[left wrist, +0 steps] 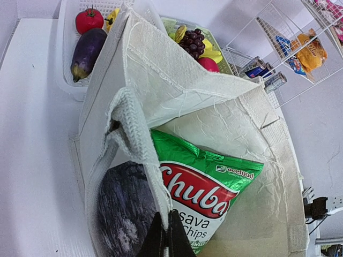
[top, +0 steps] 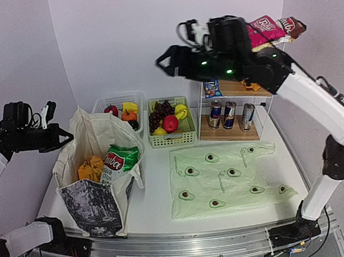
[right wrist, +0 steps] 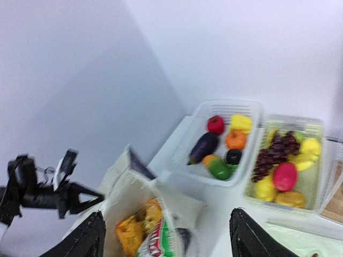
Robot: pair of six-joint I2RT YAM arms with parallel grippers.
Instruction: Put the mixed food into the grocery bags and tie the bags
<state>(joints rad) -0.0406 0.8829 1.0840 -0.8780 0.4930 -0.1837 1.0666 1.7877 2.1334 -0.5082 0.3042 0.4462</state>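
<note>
Wide, empty right end effector (right wrist: 169,241); left end effector (left wrist: 166,241) pinched shut at tote (top: 92,132) rim. Beyond tote, grapes (top: 157,115): likely light, rigid, lumpy; grip mid-bunch.

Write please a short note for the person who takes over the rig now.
Left gripper: shut on the tote rim, holding it open.
Right gripper: open, empty, high above the table.
Done: green packet and orange packet are in the tote.
Left: fruit in the green basket and cans on the rack are not bagged; avocado bag lies flat on the table; nothing is tied.
</note>
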